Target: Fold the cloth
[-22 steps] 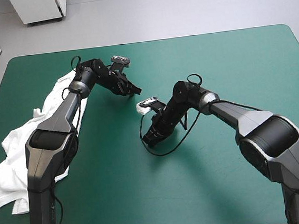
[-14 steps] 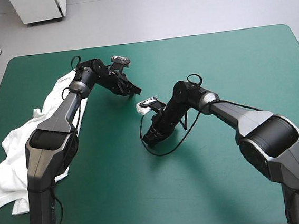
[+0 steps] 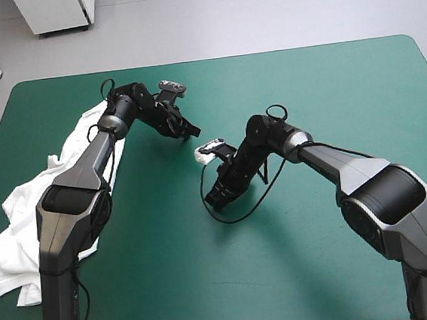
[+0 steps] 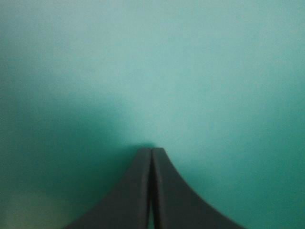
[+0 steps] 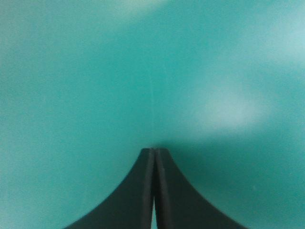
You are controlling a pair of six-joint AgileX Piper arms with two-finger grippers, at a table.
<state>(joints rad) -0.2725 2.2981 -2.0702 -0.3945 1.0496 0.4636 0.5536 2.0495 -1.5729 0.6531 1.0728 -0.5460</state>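
The white T-shirt lies crumpled along the table's left side, partly under the left arm, reaching from the front left corner nearly to the back edge. My left gripper is shut and empty, low over the bare teal-green cover to the right of the shirt. In its wrist view the left gripper shows its fingers meeting in one arch over plain cover. My right gripper is shut too, near the table's middle, well away from the shirt. Only cover lies ahead of the right gripper in the right wrist view.
The teal-green table cover stretches bare across the right half and the front. The two grippers are close to each other near the table's middle.
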